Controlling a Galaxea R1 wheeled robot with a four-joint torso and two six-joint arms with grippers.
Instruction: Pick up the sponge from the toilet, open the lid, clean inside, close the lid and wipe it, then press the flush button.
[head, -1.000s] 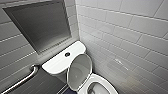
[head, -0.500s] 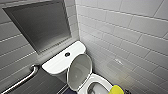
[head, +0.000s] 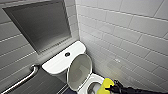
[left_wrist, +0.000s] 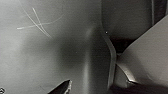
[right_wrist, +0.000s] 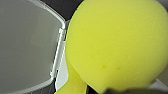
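The white toilet stands in the corner with its lid raised against the tank, so the bowl is uncovered. A round flush button sits on the tank top. My right gripper reaches in from the lower right, shut on the yellow-green sponge, which hangs over the bowl's right rim. In the right wrist view the sponge looms large beside the lid's pale inner face. The left wrist view holds blurred grey surfaces and nothing between the left gripper's jaws.
A metal grab bar runs along the wall left of the toilet. A grey recessed panel is set in the wall above the tank. A white tiled wall closes in tightly on the right.
My right gripper has brought the sponge in from the lower right and moved it left, closer to the bowl. The lid and the camera have stayed put.
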